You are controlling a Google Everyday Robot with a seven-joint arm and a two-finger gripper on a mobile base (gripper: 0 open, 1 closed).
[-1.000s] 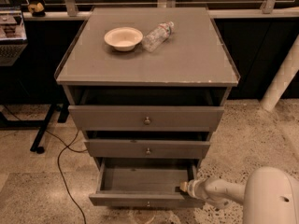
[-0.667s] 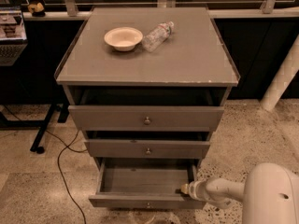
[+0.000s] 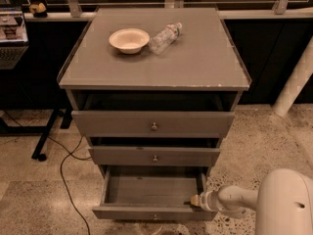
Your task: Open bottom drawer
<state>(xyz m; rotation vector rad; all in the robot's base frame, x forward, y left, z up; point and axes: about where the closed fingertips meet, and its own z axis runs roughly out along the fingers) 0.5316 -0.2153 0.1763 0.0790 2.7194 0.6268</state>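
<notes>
Bottom drawer (image 3: 151, 192) is lowest of three in cabinet (image 3: 156, 124), standing well out toward us. Its front panel's long axis runs left-right, slide axis front-back, open end facing us. Knob (image 3: 154, 216) at panel centre, nothing on it. Gripper (image 3: 194, 200) sits at drawer's right front corner, just behind panel, tip pointing left. Most of drawer lies left of it. Gripper is shut, but we can't tell whether it has hold of anything. Arm (image 3: 234, 199) reaches in from right. We judge any further pull goes straight toward us.
</notes>
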